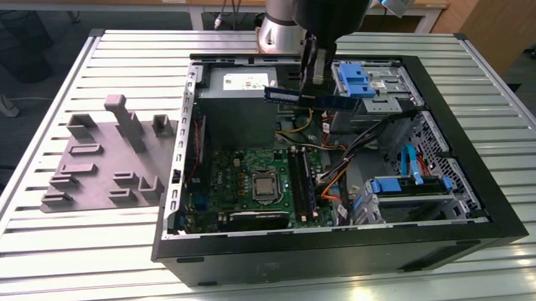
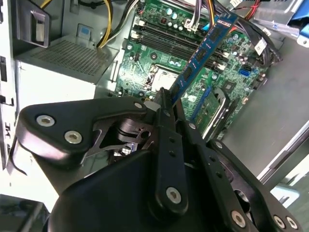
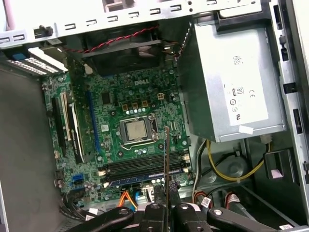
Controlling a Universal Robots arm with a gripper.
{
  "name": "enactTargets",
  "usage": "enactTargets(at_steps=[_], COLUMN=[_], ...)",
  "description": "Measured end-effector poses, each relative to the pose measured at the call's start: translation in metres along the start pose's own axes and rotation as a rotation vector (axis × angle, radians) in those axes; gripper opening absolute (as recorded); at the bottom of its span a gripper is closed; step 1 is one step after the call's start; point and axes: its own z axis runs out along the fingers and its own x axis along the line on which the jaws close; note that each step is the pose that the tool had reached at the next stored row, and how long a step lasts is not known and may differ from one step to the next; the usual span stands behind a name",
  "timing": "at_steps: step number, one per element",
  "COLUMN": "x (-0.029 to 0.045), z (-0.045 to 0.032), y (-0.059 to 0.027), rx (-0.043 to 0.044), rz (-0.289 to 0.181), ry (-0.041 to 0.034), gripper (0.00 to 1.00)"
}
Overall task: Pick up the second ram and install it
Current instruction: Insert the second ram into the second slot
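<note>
Gripper (image 2: 163, 96) clamped on second ram (image 2: 203, 50), long axis horizontal, above motherboard (image 1: 251, 182).

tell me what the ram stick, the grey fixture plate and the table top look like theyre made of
The second ram, shut in the gripper: likely circuit board laminate, blue and glossy, carrying black chips in the second wrist view.
The fixture plate: probably plastic, matte uniform grey with blocky moulded shapes.
The table top: looks like aluminium or similar metal, slatted, with a bright brushed sheen.

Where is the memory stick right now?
The second ram is clamped in the gripper, held above the open case near the power supply in the exterior view.
</note>
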Motion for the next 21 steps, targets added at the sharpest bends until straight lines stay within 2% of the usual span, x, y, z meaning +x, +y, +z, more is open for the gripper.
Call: enactTargets(at_steps=[21], x=[0.0], z=[0.0018], y=[0.0], rx=[0.0033], rz=[0.287], ry=[-0.0068], gripper=[0.14])
